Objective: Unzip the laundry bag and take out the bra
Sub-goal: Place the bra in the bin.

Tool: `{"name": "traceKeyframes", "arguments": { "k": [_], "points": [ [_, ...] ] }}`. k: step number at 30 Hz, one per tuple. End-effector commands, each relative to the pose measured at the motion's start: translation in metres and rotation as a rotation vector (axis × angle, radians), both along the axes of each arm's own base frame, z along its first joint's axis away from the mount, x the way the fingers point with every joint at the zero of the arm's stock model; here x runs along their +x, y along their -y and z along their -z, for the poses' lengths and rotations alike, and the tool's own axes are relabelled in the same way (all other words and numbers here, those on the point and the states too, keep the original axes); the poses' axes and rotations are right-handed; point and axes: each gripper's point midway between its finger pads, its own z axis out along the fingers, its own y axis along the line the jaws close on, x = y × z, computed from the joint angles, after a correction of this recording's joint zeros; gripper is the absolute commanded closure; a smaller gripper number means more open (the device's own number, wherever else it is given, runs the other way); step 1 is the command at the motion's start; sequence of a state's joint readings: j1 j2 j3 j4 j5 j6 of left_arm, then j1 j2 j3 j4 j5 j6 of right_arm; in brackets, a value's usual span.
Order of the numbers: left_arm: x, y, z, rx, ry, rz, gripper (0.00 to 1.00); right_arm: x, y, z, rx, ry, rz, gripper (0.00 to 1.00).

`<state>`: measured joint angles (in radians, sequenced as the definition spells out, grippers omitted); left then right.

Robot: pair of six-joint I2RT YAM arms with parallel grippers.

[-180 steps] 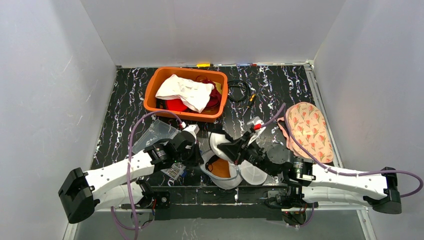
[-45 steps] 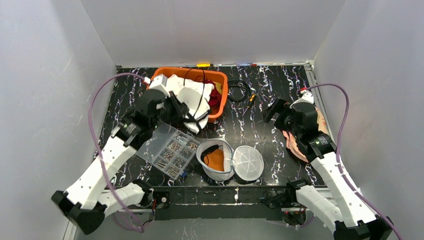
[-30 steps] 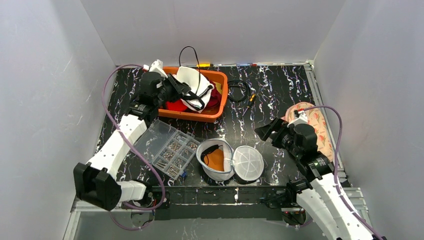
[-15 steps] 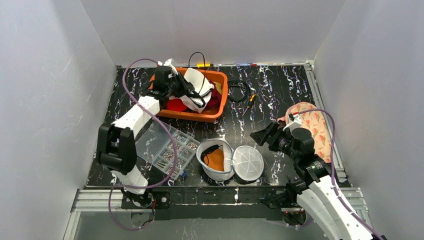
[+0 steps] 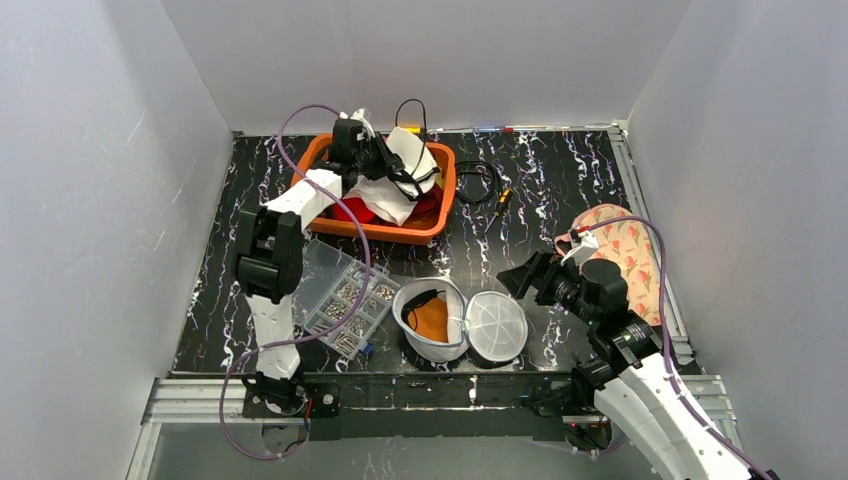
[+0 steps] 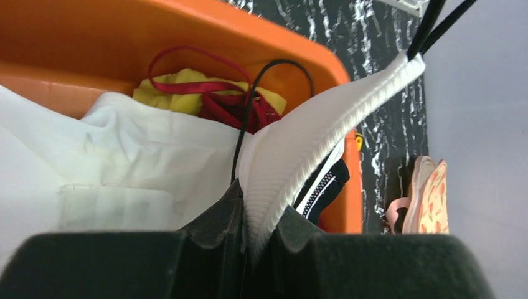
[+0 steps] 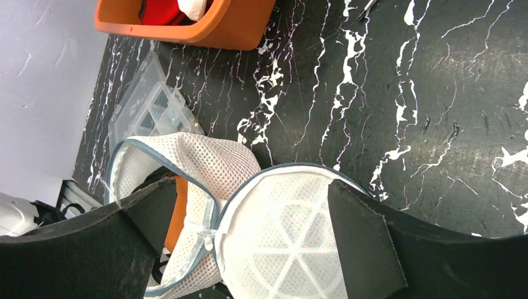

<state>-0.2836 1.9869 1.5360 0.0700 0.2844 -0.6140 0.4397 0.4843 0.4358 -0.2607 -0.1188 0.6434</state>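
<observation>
Bench [image 5: 560,180]: orange bin [image 5: 400,233] at the back, laundry bag [image 5: 408,296] unzipped near the front. Bra [image 5: 410,155] hangs over the bin, pinched in left claw [image 5: 385,160]. Right claw [image 5: 520,278] spread wide and empty beside the bag. Risk: black strap [image 6: 428,25] snags on claw or bin clutter at release and drags the bra along.

The round white mesh laundry bag with grey zip trim [image 5: 432,318] lies unzipped at lower centre of the top view, its flat lid [image 5: 497,327] flopped open to the right. The white ribbed bra cup with black straps [image 5: 412,158] is out of it, held on edge over the orange tub [image 5: 370,228] at upper centre.
</observation>
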Motion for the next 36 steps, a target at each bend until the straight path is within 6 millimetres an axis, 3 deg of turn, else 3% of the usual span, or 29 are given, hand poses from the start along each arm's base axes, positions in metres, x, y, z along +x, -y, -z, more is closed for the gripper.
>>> {"name": "traceKeyframes", "arguments": {
  "k": [1, 3, 7, 10, 20, 24, 28, 32, 36],
  "points": [
    [0.006, 0.007, -0.007, -0.027, 0.011, 0.025, 0.95, 0.003, -0.003, -0.015, -0.006, 0.06, -0.023, 0.01],
    [0.005, 0.006, -0.001, -0.014, 0.0, 0.026, 0.88, 0.002, -0.005, -0.012, 0.002, 0.056, -0.028, 0.01],
    [-0.004, 0.001, 0.009, 0.027, -0.023, 0.035, 0.66, 0.002, -0.006, -0.01, 0.009, 0.055, -0.033, 0.01],
    [-0.012, -0.007, 0.006, 0.064, -0.018, 0.027, 0.5, 0.003, -0.005, -0.013, 0.002, 0.06, -0.027, 0.01],
    [-0.037, -0.038, -0.028, 0.197, 0.006, -0.027, 0.31, 0.007, -0.001, -0.018, -0.033, 0.069, -0.013, 0.01],
    [-0.048, -0.049, -0.044, 0.223, 0.035, -0.057, 0.3, 0.009, -0.002, -0.019, -0.05, 0.061, -0.019, 0.01],
    [-0.047, -0.036, -0.059, 0.143, 0.082, -0.028, 0.37, 0.017, -0.008, -0.007, -0.039, 0.013, -0.017, 0.06],
    [-0.033, -0.018, -0.054, 0.072, 0.043, 0.004, 0.59, 0.021, -0.018, 0.008, 0.018, -0.034, -0.017, 0.15],
    [-0.015, -0.014, -0.036, 0.056, 0.013, -0.03, 0.68, 0.023, -0.016, -0.001, 0.081, 0.011, 0.021, 0.18]
  ]
}}
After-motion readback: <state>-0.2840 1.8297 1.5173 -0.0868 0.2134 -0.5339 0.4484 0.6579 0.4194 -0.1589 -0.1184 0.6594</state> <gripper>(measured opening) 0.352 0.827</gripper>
